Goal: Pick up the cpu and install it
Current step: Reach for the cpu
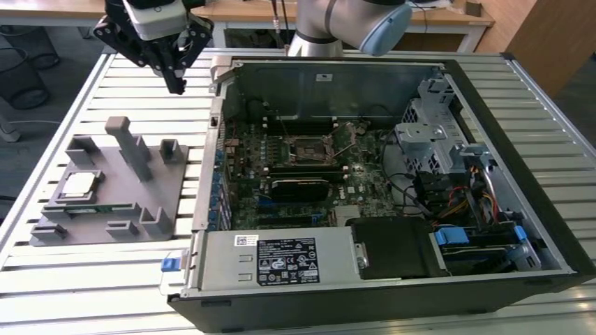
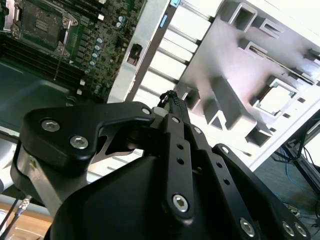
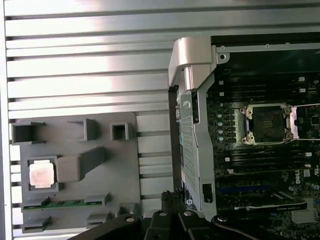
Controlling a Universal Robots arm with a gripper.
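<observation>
The cpu (image 1: 78,183) is a small silvery square chip lying in a recess of the grey holder tray (image 1: 139,202), on the exterior view's left; it also shows in both wrist views (image 3: 41,175) (image 2: 274,100). My gripper (image 1: 174,85) hangs above the slatted table, behind the tray and beside the case's outer wall, well clear of the cpu. Its black fingers (image 2: 172,102) are pressed together with nothing between them. Inside the open computer case (image 1: 484,91), the dark square socket (image 1: 312,149) (image 3: 265,122) sits on the motherboard, its metal frame lifted open.
A long green memory stick (image 1: 102,207) (image 3: 65,203) lies in a slot of the tray near the cpu. Upright grey posts (image 1: 125,143) rise from the tray. The case holds a power supply (image 1: 279,259), drive cage (image 1: 433,132) and cables (image 1: 456,188).
</observation>
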